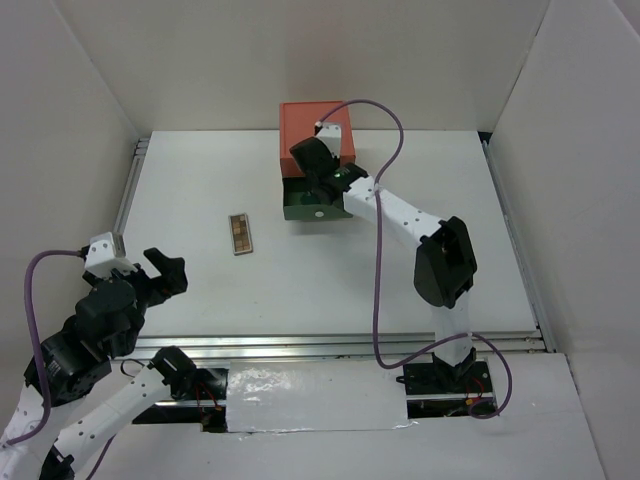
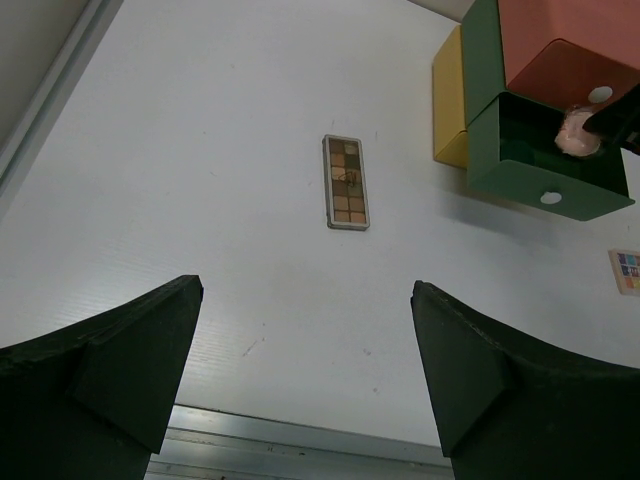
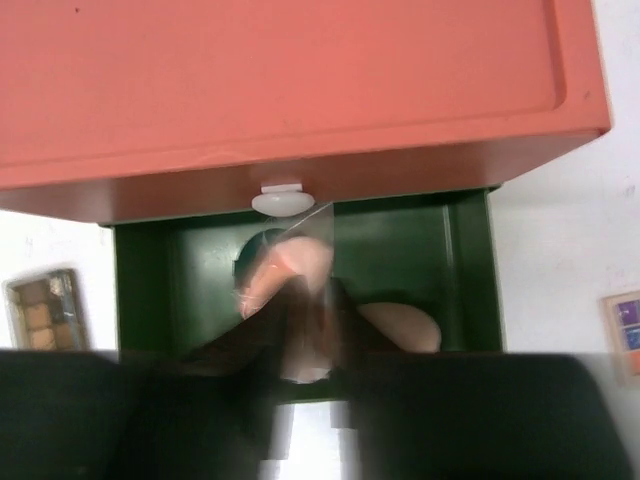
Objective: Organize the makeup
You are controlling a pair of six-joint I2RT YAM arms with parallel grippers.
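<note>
Palette (image 1: 241,233) long axis runs near-far; L fingers (image 2: 140,360) spread wide, R fingers (image 3: 150,410) state unclear.

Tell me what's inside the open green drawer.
In the green drawer a peach puff and a second puff show, with a dark round shape behind. The right end effector covers part of the drawer.

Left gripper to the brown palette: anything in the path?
Nothing visible. Only bare table lies between the open left gripper and the brown palette. The drawer box stands off to the side.
</note>
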